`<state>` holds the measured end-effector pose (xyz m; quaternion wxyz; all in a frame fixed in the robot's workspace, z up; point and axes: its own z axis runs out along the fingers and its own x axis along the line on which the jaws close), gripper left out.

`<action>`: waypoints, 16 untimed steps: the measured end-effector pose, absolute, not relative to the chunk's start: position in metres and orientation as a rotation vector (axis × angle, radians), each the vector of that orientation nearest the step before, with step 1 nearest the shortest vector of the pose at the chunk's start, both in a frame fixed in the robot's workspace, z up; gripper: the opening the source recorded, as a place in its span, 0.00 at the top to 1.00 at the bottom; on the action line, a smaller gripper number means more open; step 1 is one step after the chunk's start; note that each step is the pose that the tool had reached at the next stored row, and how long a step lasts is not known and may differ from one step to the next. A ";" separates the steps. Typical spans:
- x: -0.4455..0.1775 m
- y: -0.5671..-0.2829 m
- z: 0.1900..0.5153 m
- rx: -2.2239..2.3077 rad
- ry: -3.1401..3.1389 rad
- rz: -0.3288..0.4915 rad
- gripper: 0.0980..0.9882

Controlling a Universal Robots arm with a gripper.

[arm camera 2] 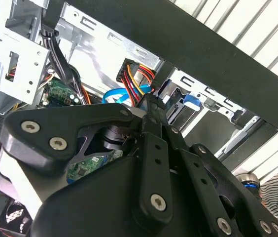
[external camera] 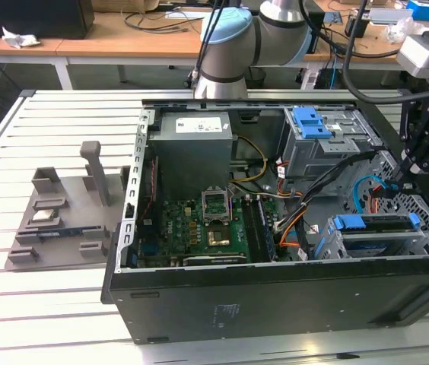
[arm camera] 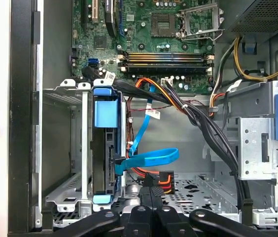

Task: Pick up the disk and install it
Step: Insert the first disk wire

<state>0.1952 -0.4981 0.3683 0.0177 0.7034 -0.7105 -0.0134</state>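
A grey fixture (external camera: 55,220) is seen on the slatted surface (external camera: 17,304), outside the case (external camera: 275,304) on the exterior view's left. Inside the case the motherboard (external camera: 199,228) is exposed. The disk (external camera: 374,226) is seated in the case's drive cage (arm camera: 65,143), and a blue data cable (arm camera: 149,158) runs to its edge. The gripper (external camera: 397,176) is lowered into the case beside that cage. The jaws are pressed together with no gap seen, tips at the power plug (arm camera: 162,177); a grip on it cannot be told.

a white slatted counter (external camera: 39,304) carries 2 things: an open black computer case (external camera: 275,304) lying on its side, and, toward the exterior view's left, a grey fixture tray (external camera: 62,242), apparently holding a small chip (external camera: 43,215).
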 end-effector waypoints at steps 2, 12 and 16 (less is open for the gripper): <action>0.195 -0.498 0.368 2.185 -2.207 -0.042 0.85; 0.190 -0.498 0.365 2.183 -2.206 -0.038 0.70; 0.190 -0.498 0.361 2.181 -2.203 -0.032 0.70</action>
